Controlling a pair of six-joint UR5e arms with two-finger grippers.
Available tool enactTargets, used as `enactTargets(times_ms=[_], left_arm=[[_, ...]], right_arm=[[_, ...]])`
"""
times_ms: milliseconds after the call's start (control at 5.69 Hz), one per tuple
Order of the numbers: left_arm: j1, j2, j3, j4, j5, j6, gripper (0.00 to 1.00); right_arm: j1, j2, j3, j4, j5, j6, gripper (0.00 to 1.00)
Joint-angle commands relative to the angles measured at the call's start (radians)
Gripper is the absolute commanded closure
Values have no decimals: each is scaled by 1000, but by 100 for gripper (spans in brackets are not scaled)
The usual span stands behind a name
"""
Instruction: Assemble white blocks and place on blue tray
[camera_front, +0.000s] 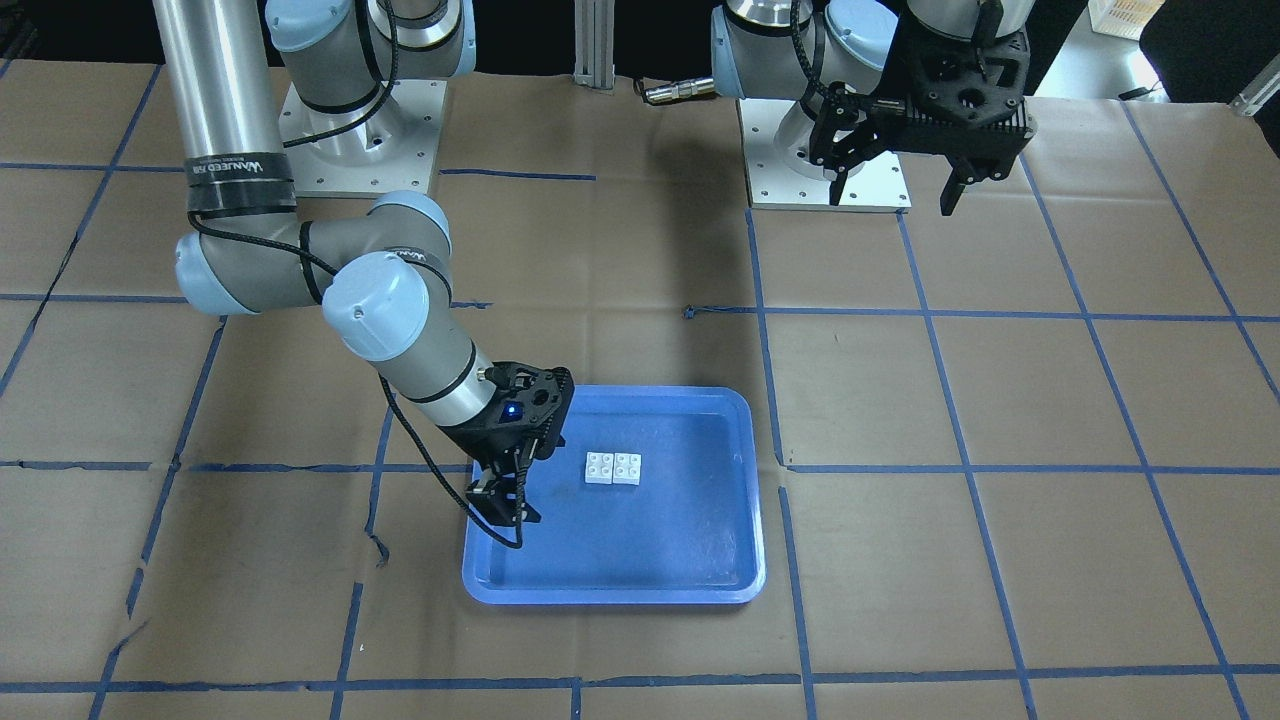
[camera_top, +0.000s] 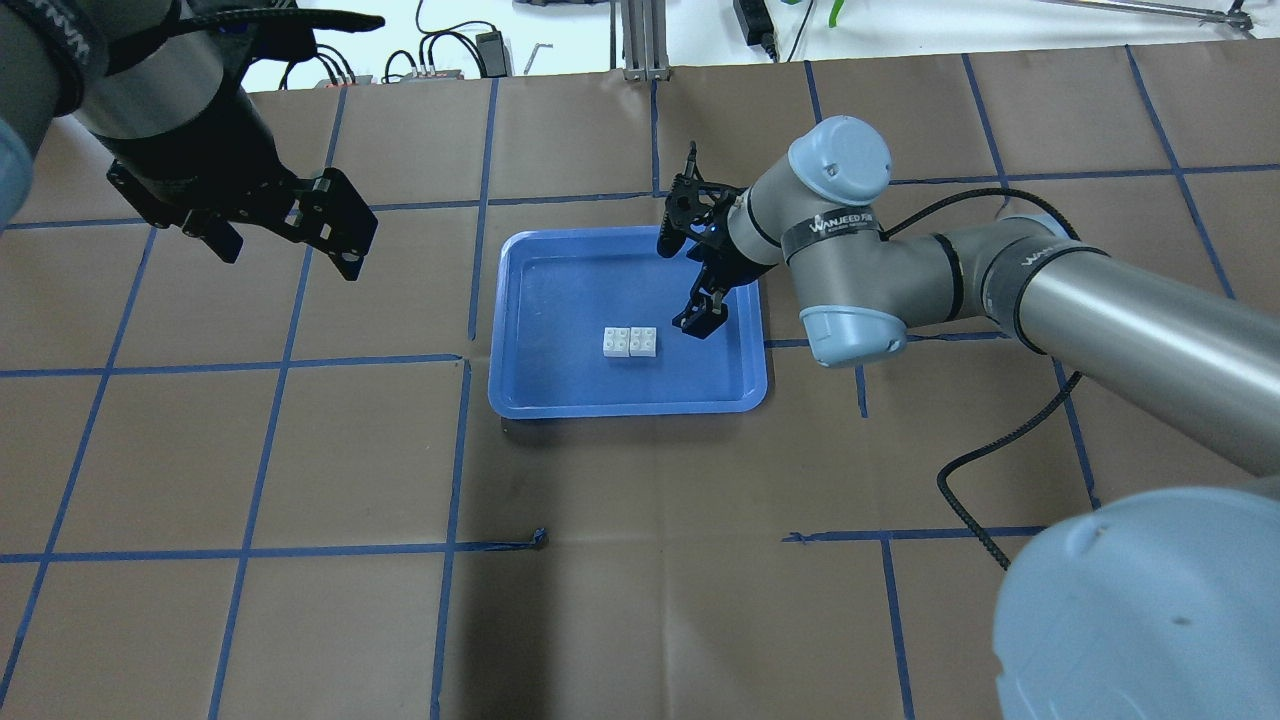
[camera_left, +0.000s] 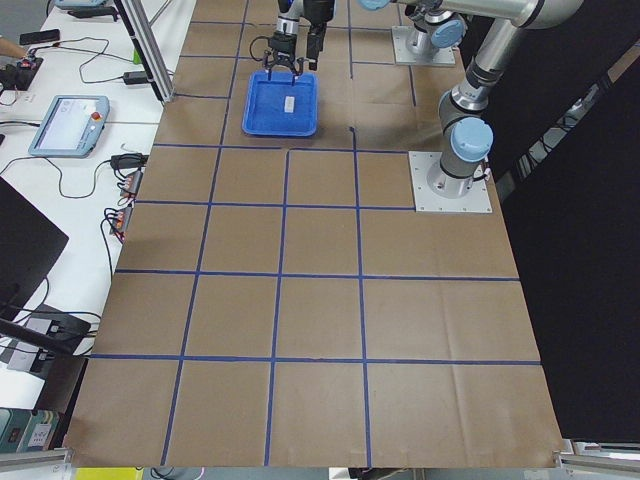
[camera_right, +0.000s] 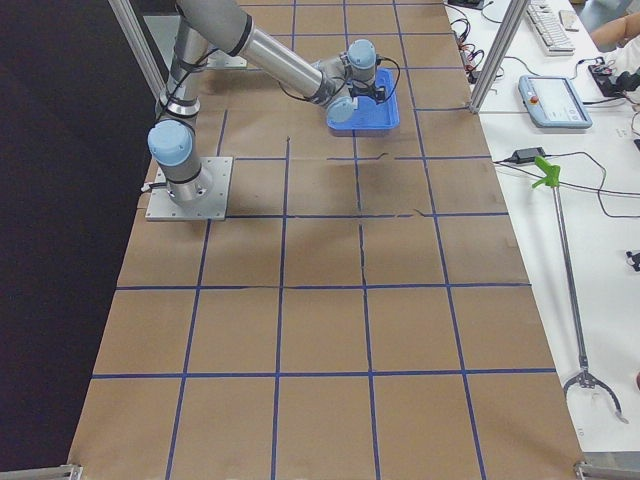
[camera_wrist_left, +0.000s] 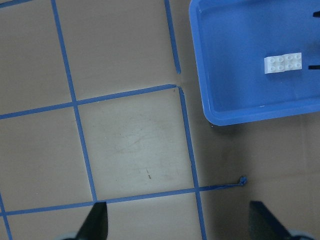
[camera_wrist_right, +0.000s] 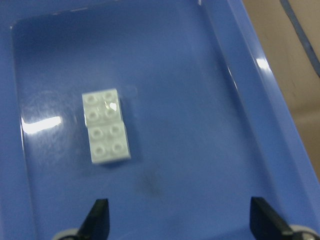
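Note:
Two white blocks (camera_front: 613, 468) lie side by side, touching, studs up, on the floor of the blue tray (camera_front: 610, 595). They also show in the overhead view (camera_top: 630, 342), the left wrist view (camera_wrist_left: 284, 63) and the right wrist view (camera_wrist_right: 106, 126). My right gripper (camera_front: 500, 505) (camera_top: 700, 320) is open and empty, hovering low over the tray (camera_top: 520, 300) just beside the blocks. My left gripper (camera_front: 893, 195) (camera_top: 290, 250) is open and empty, raised high near its base, far from the tray.
Brown paper with blue tape grid lines covers the table (camera_top: 640, 560). The two arm base plates (camera_front: 825, 165) stand at the robot's edge. A black cable (camera_top: 1000, 450) hangs from the right arm. Operator desks with a pendant (camera_right: 555, 100) lie beyond the table.

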Motion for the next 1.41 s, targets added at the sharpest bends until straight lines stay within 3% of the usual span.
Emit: enactTargets(times_ms=[0,352,527,703,1055,1231], left_arm=[[0,2,-2,0,0,0,1],[0,-1,-3,2,-3,0,1],[-2,0,-6,2,0,0,1],[-2,0,-5,2,-1,0,1],[0,0,-3,2,-3,0,1],[-2,0,-3,2,-1,0,1]], right_arm=[[-52,-101,-56,244,-188,210,0],[-90,-176,-115,462,-220,480,0],[-121,-231,-163,636,-308,683,0],[-142,-288,-209,775,-318,844,0],[-135,-380,-287,941,-361,1049,0],[-135,-443,-287,978,-367,1053,0]])
